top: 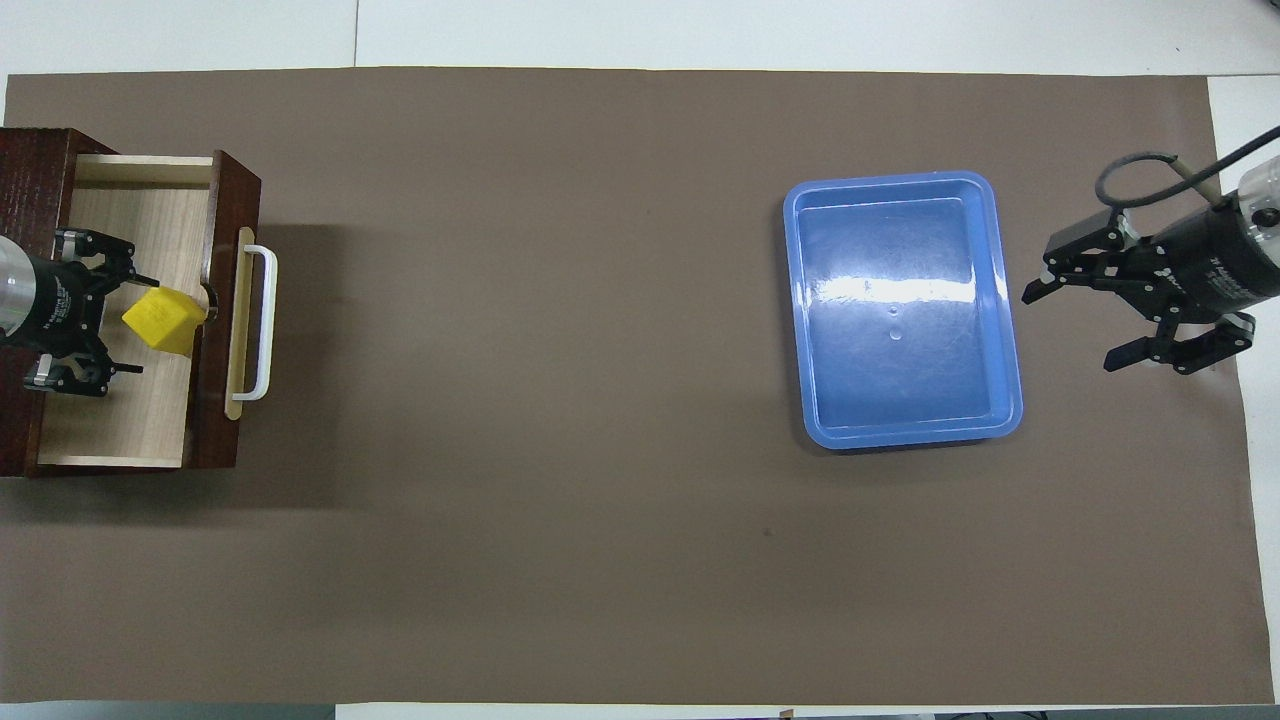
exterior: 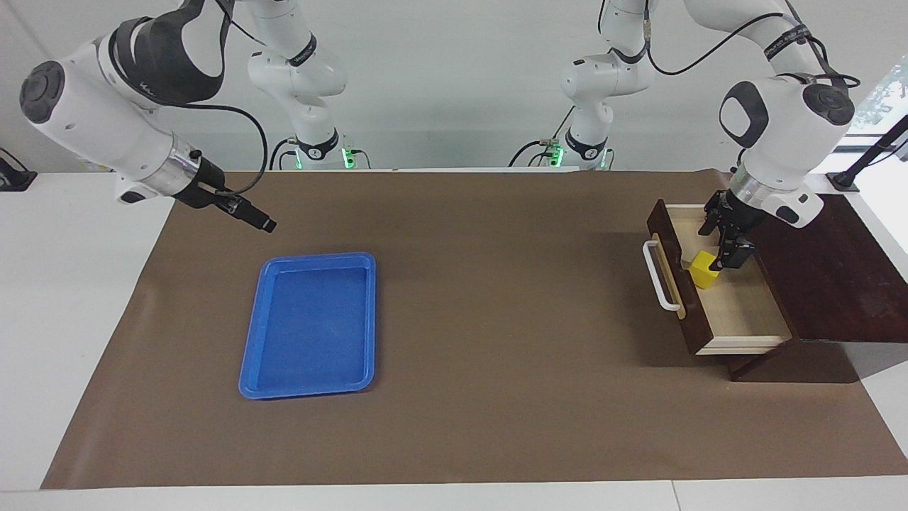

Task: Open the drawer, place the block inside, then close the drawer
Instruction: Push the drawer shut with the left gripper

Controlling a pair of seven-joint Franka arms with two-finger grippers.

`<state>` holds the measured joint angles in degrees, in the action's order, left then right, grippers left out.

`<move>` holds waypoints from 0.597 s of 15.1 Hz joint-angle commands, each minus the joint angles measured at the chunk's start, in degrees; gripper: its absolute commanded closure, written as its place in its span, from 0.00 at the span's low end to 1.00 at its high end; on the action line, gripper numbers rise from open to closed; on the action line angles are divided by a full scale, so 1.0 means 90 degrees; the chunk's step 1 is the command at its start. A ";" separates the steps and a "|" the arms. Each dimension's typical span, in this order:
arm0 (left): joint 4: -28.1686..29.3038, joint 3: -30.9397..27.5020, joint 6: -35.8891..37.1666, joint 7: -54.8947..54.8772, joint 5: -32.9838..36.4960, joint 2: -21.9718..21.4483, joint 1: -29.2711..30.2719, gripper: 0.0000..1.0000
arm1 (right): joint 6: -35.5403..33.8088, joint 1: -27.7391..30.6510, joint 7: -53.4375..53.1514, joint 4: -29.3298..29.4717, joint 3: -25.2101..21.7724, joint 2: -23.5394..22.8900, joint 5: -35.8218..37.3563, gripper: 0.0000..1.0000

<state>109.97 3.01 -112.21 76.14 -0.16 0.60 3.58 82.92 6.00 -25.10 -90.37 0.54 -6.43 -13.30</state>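
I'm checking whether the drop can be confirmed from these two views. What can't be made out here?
- Block in the open drawer: whether it lies flat or leans on the front wall; seen slantwise in both views.
- Left gripper: open in the overhead view, but the arm is cut by the picture's edge.
- Right gripper: open beside the blue tray; its height is unreadable overhead.
- Cabinet: its end cut off in both views.

The drawer (exterior: 731, 301) stood open with the block (exterior: 702, 270) inside, against its front panel. The left gripper (exterior: 725, 239) hung open just above it.
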 commanded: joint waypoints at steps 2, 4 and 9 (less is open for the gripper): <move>-0.0305 -0.0013 0.0280 0.1089 0.0163 0.0110 -0.1059 0.00 | 0.0006 0.0046 0.1789 -0.0252 0.0067 0.0509 0.0890 0.00; -0.0052 -0.0013 0.0270 0.1149 0.0271 0.0110 -0.1275 0.00 | 0.0006 0.0046 0.2425 -0.0252 0.0067 0.0675 0.1164 0.00; 0.0447 -0.0013 -0.0422 0.0956 0.0701 0.0100 -0.0732 0.00 | -0.0004 0.0066 0.3374 -0.0281 0.0067 0.0978 0.1594 0.00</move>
<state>112.25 3.01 -113.23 86.64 4.70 2.08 -6.61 82.90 5.98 1.57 -90.95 0.62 0.42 -1.16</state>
